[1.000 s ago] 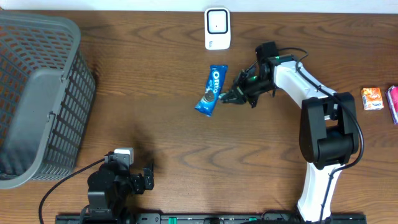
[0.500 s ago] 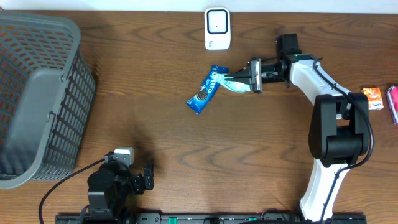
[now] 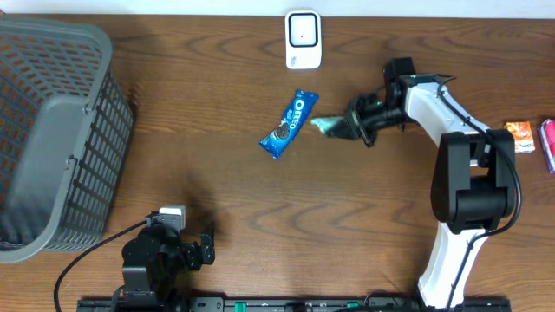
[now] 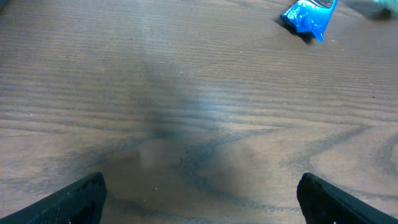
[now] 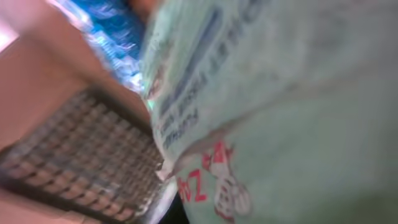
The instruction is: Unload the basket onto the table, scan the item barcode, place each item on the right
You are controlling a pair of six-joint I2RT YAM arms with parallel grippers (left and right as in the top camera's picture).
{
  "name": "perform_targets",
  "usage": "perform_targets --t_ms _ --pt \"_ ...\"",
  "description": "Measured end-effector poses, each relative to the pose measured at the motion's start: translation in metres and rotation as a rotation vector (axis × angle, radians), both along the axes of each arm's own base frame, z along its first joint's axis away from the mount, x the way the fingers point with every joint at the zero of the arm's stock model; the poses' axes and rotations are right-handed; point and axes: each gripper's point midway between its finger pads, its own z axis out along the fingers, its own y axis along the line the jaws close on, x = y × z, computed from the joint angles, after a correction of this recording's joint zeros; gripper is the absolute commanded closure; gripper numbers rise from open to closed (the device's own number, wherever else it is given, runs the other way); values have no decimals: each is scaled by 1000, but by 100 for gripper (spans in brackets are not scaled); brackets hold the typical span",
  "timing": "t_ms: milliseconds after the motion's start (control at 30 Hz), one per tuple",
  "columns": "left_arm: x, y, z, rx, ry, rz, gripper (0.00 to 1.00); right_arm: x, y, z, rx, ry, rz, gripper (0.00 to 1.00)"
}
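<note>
Now, against a second ago, finds the right gripper (image 3: 351,128) no longer down beside the blue Oreo pack (image 3: 289,124) but drawn back toward the right edge of the desk (image 3: 260,191), with a mint-green packet (image 3: 328,127) sticking out of its tip. Against half a second ago, finds that packet parted from the Oreo pack, where before touching, and the Oreo pack unmoved, lying flat and slanted just beyond the middle of the desk, toward the far edge. Rises, as to the right arm, from the near edge right of centre, runs toward the far edge, then bends left at the wrist so as to point the gripper leftward at the Oreo pack, a little nearer than the white scanner (image 3: 303,39) standing at the far edge. Grips one end of the mint-green packet between almost closed jaws, on the wood or just off it, cannot tell which. Fills the right wrist view with the packet, pale green with red print, blurred, with blue wrapper and grey basket (image 3: 52,130) mesh behind. Keeps the left gripper (image 3: 206,244) folded at the near edge left of centre as before, jaws spread wide, holding nothing, over bare wood. Leaves an orange carton (image 3: 518,137) at the right edge.
</note>
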Motion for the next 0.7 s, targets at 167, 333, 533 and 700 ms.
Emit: perform_targets --t_ms 167,333,533,700 --pt "0 0 0 0 0 0 2 -31 -30 -2 -210 -37 148 62" --pt "0 0 0 0 0 0 2 -31 -41 -5 -270 -155 270 21" --pt "0 0 0 0 0 0 2 -6 -64 -9 -318 -211 190 18" --pt "0 0 0 0 0 0 2 8 -92 -11 -349 -190 70 14"
